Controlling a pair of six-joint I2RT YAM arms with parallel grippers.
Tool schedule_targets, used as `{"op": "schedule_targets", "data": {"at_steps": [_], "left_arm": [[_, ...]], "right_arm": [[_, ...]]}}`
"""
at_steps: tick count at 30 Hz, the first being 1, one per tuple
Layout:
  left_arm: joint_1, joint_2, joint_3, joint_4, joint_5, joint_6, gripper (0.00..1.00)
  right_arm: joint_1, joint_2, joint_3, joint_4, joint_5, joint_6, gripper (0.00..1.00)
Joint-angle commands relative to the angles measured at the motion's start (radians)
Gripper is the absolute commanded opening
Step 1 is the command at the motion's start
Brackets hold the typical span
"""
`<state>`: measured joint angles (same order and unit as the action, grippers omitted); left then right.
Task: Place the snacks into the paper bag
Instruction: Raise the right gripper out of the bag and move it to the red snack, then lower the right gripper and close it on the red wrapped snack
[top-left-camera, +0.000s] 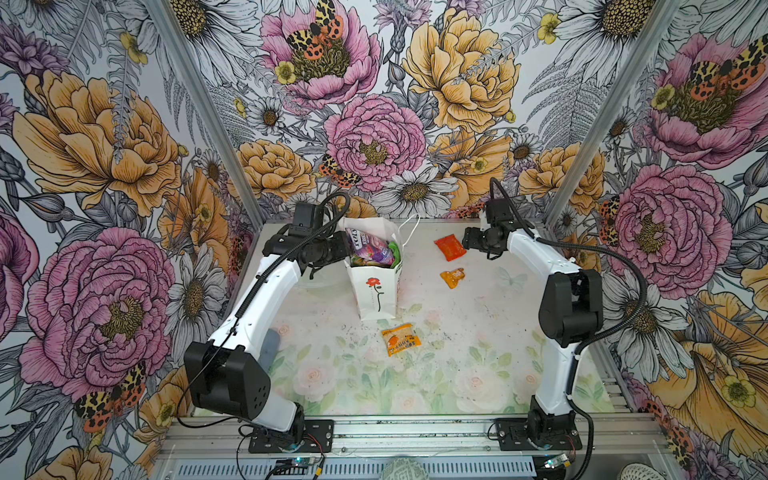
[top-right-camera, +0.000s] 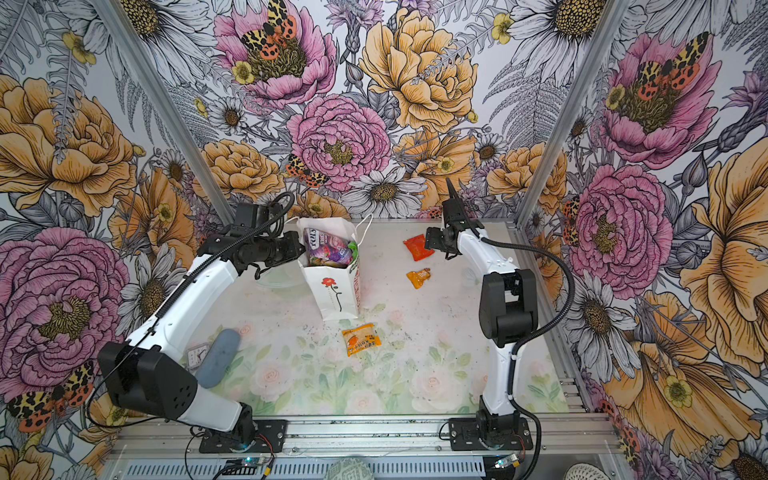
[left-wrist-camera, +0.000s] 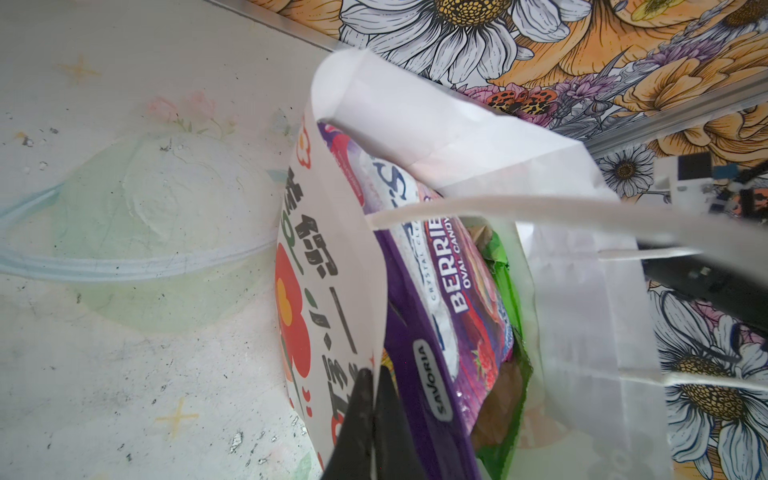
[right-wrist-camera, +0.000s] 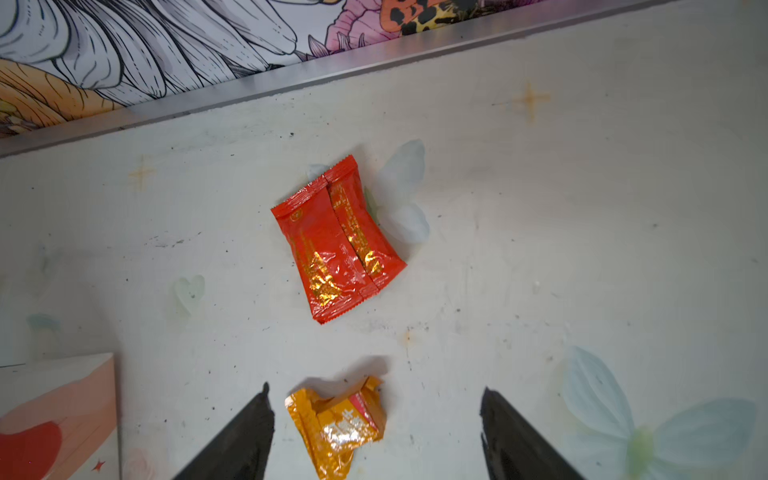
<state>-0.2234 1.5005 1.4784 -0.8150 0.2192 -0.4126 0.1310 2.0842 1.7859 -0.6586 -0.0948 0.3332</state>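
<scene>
Pinching paper bag (top-left-camera: 376, 295) rim with left pincer (left-wrist-camera: 372, 376); right pincer (right-wrist-camera: 376, 388) spread

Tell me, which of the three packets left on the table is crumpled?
The small orange packet, the middle one. The red packet and the larger orange-yellow packet lie flat.

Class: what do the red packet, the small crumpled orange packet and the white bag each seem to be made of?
The flat red packet looks like glossy plastic film: glare streaks, crimped ends. The small crumpled orange packet is probably metallised film: bright glints, held creases. The white rose-printed bag looks like matte paper: sharp folds, no shine.
</scene>
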Motion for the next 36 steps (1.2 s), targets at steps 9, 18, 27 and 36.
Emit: {"op": "schedule_targets", "data": {"at_steps": [9,18,27,36], "left_arm": [[-0.008,-0.036,-0.014,0.053,-0.014,0.02,0.02],[0.073,-0.032,-0.028,0.068,0.051,-0.021,0.01],[0.088,-0.037,-0.028,0.073,0.059,-0.021,0.02],[0.094,-0.039,-0.033,0.077,0.065,-0.023,0.02]], "right_arm": [[-0.014,0.362,0.421,-0.048,-0.096,-0.065,0.79],[0.013,0.539,0.654,-0.156,-0.089,-0.039,0.76],[0.068,0.468,0.545,-0.22,-0.032,-0.047,0.65],[0.088,0.418,0.466,-0.219,-0.005,-0.004,0.48]]}}
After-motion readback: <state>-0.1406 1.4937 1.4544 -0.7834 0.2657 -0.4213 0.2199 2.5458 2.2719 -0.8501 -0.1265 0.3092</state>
